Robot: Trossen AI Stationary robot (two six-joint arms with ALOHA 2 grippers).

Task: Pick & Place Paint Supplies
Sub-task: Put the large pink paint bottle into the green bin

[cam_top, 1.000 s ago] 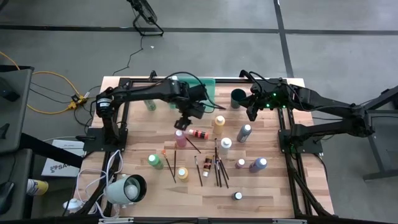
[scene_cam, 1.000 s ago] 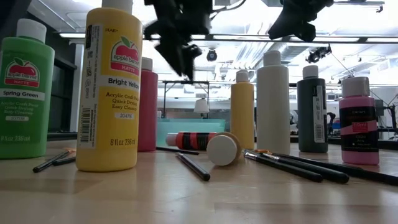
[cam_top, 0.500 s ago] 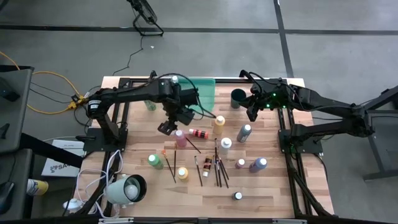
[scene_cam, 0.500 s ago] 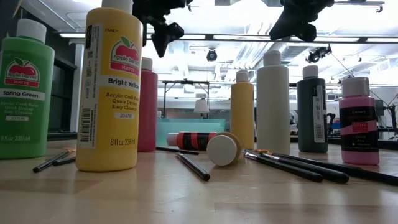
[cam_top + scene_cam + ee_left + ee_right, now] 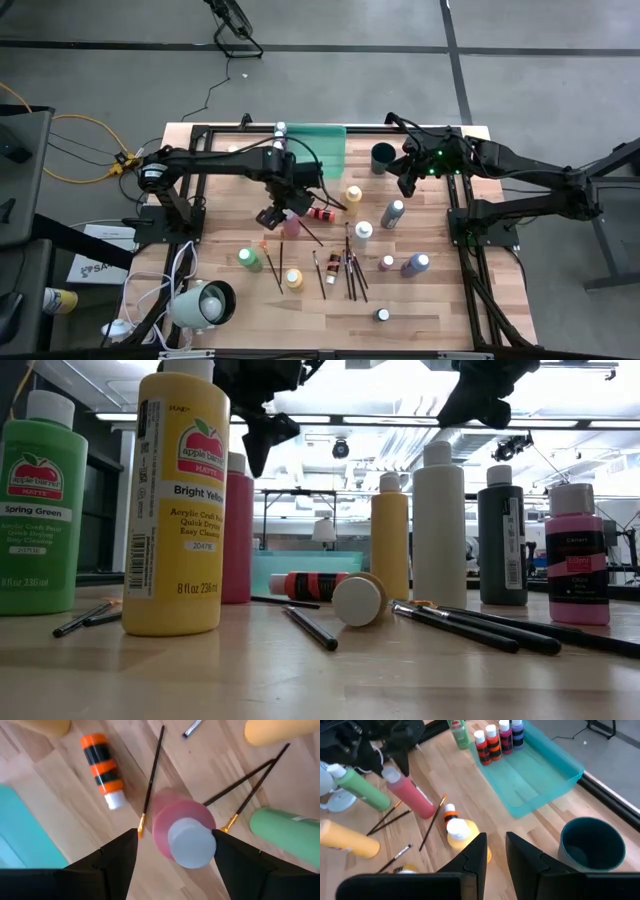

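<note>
Near the table's middle stands the pink bottle point(image 5: 291, 226), upright beside the lying orange bottle point(image 5: 320, 213), brushes point(image 5: 352, 272) scattered nearby. Over it hovers the left gripper point(image 5: 274, 215), fingers spread either side of the white cap point(image 5: 191, 842), not touching; both wrist views show that gap. The low view shows just dark fingers to the right of the yellow bottle point(image 5: 177, 500). Half a second ago this gripper hung farther from the bottle. The right gripper point(image 5: 406, 183), nearly closed and empty, waits by the cup point(image 5: 383, 157) and tray point(image 5: 330, 150).

"Bright Yellow" on yellow bottle point(image 5: 182, 500) ("Spring Green" on green bottle point(image 5: 42, 510))
</note>
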